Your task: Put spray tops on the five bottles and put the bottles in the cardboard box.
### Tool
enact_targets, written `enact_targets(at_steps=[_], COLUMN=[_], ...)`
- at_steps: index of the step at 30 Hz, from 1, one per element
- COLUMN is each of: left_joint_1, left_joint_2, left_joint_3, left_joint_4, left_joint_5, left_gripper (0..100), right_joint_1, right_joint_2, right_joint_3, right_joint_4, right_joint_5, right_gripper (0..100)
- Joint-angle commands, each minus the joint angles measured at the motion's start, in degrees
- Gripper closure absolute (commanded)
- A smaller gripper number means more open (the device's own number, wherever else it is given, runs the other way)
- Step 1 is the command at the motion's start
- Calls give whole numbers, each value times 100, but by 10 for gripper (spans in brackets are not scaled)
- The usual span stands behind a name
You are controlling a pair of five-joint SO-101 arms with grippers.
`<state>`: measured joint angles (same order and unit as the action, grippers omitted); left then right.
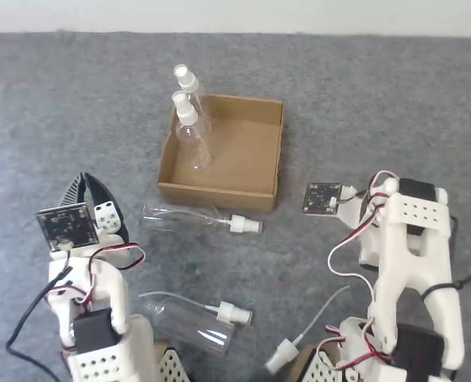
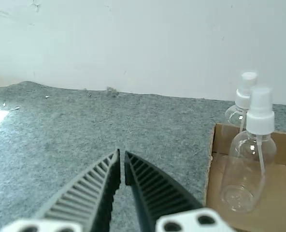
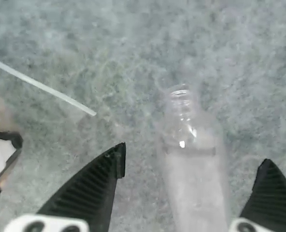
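Observation:
The cardboard box (image 1: 255,151) lies mid-table. A clear bottle with a white spray top (image 1: 193,135) (image 2: 249,159) stands inside it near its left wall. A second topped bottle (image 1: 185,82) (image 2: 239,104) stands at the box's back left corner. Two uncapped bottles lie on the carpet beside their loose spray tops, one before the box (image 1: 196,216) and one by the left arm's base (image 1: 194,325). A loose spray top (image 1: 283,354) lies near the right arm's base. My left gripper (image 1: 83,181) (image 2: 122,157) hangs shut and empty left of the box. My right gripper (image 3: 193,157) is open around an uncapped lying bottle (image 3: 193,183).
Grey carpet (image 1: 363,95) covers the table, with a white wall (image 2: 133,43) behind. One loose top's thin tube (image 3: 41,86) lies beside the right gripper. The right arm's white body (image 1: 410,263) stands right of the box.

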<state>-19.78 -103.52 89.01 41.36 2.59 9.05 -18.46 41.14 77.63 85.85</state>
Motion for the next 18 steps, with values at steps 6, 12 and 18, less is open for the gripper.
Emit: enact_targets(at_steps=[6, 12, 18], left_joint_1=[18, 18, 18], left_joint_2=[-70, -70, -70], left_joint_3=[13, 22, 22], left_joint_4=[-149, -149, -149], left_joint_5=[-62, -62, -62], left_gripper=[987, 987, 987], right_joint_1=[101, 101, 57], right_joint_2=[-312, -312, -312], right_joint_3=[818, 1134, 1284], right_joint_4=[-1490, -1974, -2273], right_joint_5=[79, 70, 62], right_gripper=[626, 630, 838])
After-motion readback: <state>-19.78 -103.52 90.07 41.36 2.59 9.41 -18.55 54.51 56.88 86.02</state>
